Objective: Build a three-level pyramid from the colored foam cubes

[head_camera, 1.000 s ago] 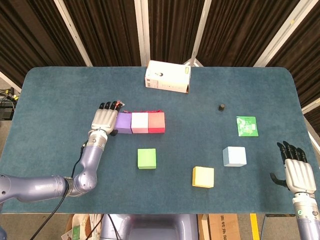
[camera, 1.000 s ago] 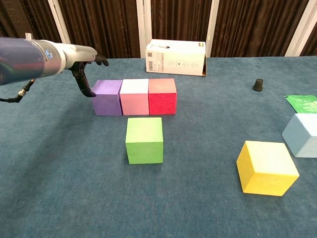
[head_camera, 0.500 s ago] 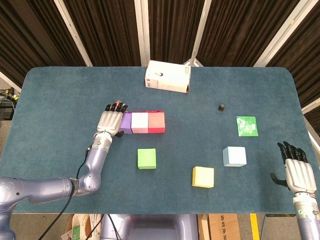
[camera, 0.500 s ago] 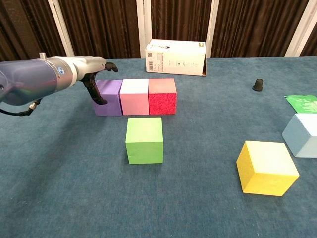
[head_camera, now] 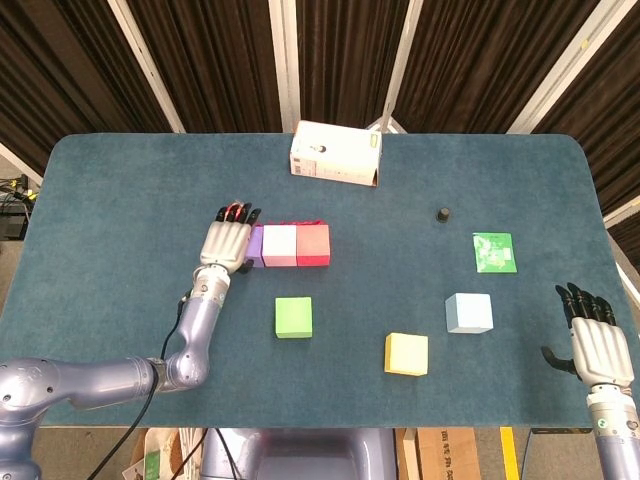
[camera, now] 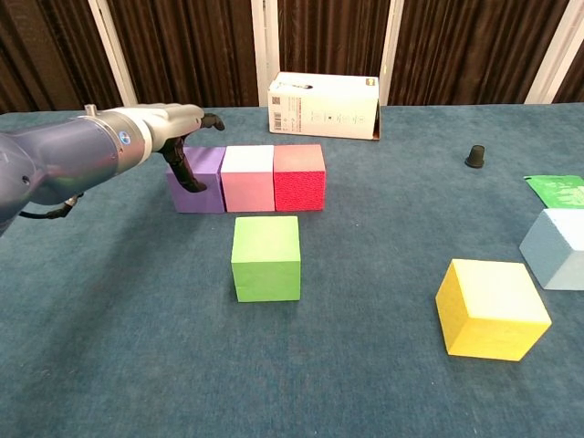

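A purple cube (camera: 203,179), a pink cube (camera: 248,178) and a red cube (camera: 299,176) stand touching in a row at mid-table. My left hand (head_camera: 227,240) hovers over the purple cube (head_camera: 256,246), fingers spread, covering most of it in the head view; in the chest view the left hand (camera: 180,127) holds nothing. A green cube (head_camera: 294,317) lies in front of the row. The yellow cube (head_camera: 406,354) and light blue cube (head_camera: 468,313) sit to the right. My right hand (head_camera: 598,338) rests open near the table's right front edge.
A white cardboard box (head_camera: 336,153) stands at the back centre. A small black knob (head_camera: 441,214) and a flat green card (head_camera: 494,252) lie at the right. The blue table (head_camera: 120,200) has bare cloth on the left.
My left hand has shifted rightward from beside the purple cube to over it. The cubes and the right hand have stayed put.
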Robot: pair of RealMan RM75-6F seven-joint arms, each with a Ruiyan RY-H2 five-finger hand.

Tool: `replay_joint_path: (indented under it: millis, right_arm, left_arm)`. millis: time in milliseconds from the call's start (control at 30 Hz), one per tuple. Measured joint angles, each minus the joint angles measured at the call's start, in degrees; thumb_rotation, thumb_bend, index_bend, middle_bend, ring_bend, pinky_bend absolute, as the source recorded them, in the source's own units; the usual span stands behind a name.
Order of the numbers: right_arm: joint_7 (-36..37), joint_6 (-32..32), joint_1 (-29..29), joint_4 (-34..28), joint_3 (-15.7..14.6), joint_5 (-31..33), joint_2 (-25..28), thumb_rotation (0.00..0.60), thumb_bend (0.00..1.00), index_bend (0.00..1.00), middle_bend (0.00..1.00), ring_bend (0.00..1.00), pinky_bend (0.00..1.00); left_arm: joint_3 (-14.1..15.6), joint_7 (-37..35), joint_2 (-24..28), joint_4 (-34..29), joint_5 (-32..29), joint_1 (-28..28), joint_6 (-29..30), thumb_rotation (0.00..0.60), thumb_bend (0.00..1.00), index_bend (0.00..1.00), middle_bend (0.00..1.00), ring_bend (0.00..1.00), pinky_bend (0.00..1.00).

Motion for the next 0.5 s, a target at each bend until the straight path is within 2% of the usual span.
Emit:
replay_joint_path:
  millis: [267, 500]
  right_arm:
    - [-0.2, -0.6, 0.2, 0.0, -0.1, 0.5, 0.1, 0.6, 0.29, 0.03, 0.02, 0.0, 0.0]
    - [-0.4, -0.7, 0.4, -0.1, -0.1, 0.8, 0.1, 0.6, 0.29, 0.03, 0.02, 0.0, 0.0]
  left_arm:
    - [-0.7, -0.5, -2.4, 2.9, 2.3, 0.3, 0.4, 0.6, 0.35, 0.03, 0.0, 0.0, 0.0]
    - [-1.2, -0.3, -2.9, 2.9, 3.1, 0.7, 0.1, 0.6, 0.35, 0.03, 0.0, 0.0, 0.0]
